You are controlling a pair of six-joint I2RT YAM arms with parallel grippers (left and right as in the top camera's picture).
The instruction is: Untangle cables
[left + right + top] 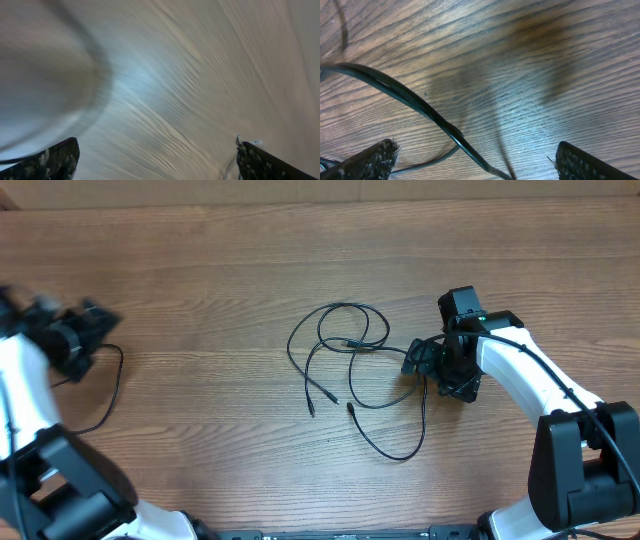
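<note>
The wooden table point(300, 240) filled the overhead view. The right arm point(520, 375) reached in from the right edge; the left arm point(25, 380) stood at the far left. The cables point(345, 345) lay mid-table in loose overlapping loops, their right end at the right gripper point(420, 362) — its fingers point(375, 159) spread wide, one black strand passing between them unpinched. A single thin cord point(112, 385) curved beside the left gripper point(90, 325), well apart from the tangle — its blurred fingers point(50, 160) also spread, holding nothing.
</note>
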